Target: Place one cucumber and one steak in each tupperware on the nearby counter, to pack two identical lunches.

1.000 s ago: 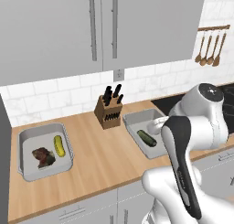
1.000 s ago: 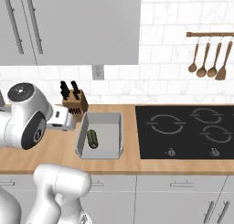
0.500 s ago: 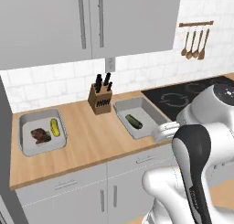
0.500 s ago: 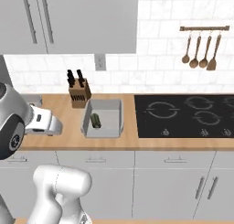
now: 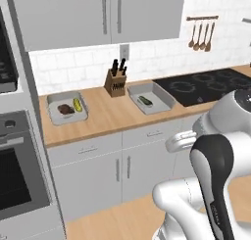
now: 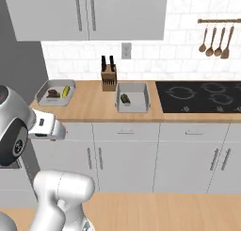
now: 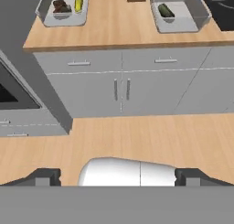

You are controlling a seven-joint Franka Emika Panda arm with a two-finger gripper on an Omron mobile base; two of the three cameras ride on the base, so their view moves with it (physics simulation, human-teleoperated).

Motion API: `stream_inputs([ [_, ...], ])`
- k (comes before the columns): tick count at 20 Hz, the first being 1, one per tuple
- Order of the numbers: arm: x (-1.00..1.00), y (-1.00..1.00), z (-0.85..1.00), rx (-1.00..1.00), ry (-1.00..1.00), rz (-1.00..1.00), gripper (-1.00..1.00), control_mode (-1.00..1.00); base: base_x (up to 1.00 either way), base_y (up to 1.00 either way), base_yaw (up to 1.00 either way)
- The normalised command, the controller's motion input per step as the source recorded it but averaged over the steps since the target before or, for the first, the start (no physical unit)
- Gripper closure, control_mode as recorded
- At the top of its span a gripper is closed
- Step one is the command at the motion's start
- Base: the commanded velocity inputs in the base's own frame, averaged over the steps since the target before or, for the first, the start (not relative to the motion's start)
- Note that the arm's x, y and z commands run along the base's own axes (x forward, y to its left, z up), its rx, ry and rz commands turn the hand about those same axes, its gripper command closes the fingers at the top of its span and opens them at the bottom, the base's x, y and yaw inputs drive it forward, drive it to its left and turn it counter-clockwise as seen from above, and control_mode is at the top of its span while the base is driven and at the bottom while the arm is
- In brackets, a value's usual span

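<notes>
My fingers (image 7: 117,177) spread wide, empty, far back from counter (image 7: 114,31). Right tupperware (image 7: 180,23) lacks steak; risk: overlooking it, lunches end unequal.

The long wooden counter (image 5: 105,114) runs over pale grey cabinet fronts, with a black stovetop (image 5: 208,84) set into its right end. Directly on it sit two light-grey tupperware trays: the left tupperware (image 5: 55,117) stands near the counter's left end, and the right tupperware (image 5: 162,99) lies just beside the stovetop. Between them, toward the back wall, stands a wooden knife block (image 5: 115,83), close to the right tray's far corner and well apart from the left tray.
</notes>
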Motion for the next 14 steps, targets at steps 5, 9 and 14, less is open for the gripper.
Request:
stream_inputs([
  [5, 0.0, 0.0, 0.0, 0.0, 0.0, 0.0, -1.0, 1.0, -0.6, 1.0, 0.01],
  [9, 0.0, 0.0, 0.0, 0.0, 0.0, 0.0, -1.0, 1.0, -0.19, 1.0, 0.0],
  [14, 0.0, 0.0, 0.0, 0.0, 0.0, 0.0, -1.0, 1.0, -0.01, 1.0, 0.0],
])
